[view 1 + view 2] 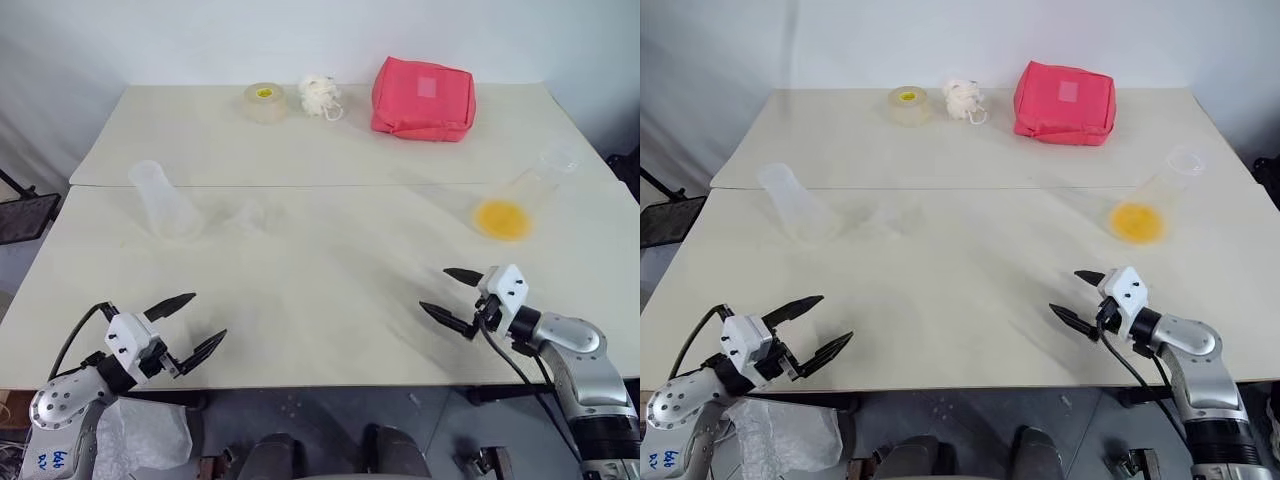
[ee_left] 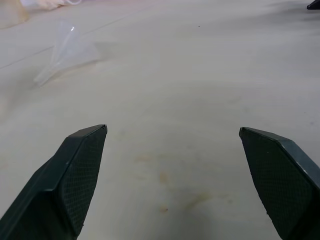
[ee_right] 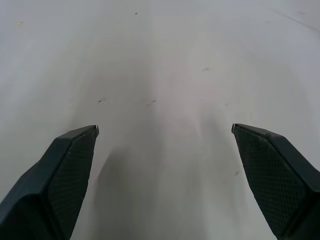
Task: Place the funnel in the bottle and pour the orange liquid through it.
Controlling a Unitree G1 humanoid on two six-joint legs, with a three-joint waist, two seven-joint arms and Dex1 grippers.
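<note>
The bottle [image 1: 160, 198], a frosted whitish container, stands at the left of the table. Just to its right lies the funnel [image 1: 250, 215], small and see-through, resting on its side; the left wrist view shows the funnel [image 2: 65, 50] well ahead of that gripper's fingers. The orange liquid [image 1: 503, 219] pools in the round base of a clear flask [image 1: 540, 178] at the right. My left gripper [image 1: 206, 317] hovers open and empty over the front left edge. My right gripper [image 1: 435, 288] is open and empty too, in front of the flask and apart from it.
A tape roll [image 1: 264, 101], a white fluffy ball [image 1: 320, 96] and a red pouch [image 1: 423, 98] sit along the far side of the table. A seam [image 1: 330, 186] runs across where the two tabletops meet. Bare tabletop [image 1: 330, 270] lies between the grippers.
</note>
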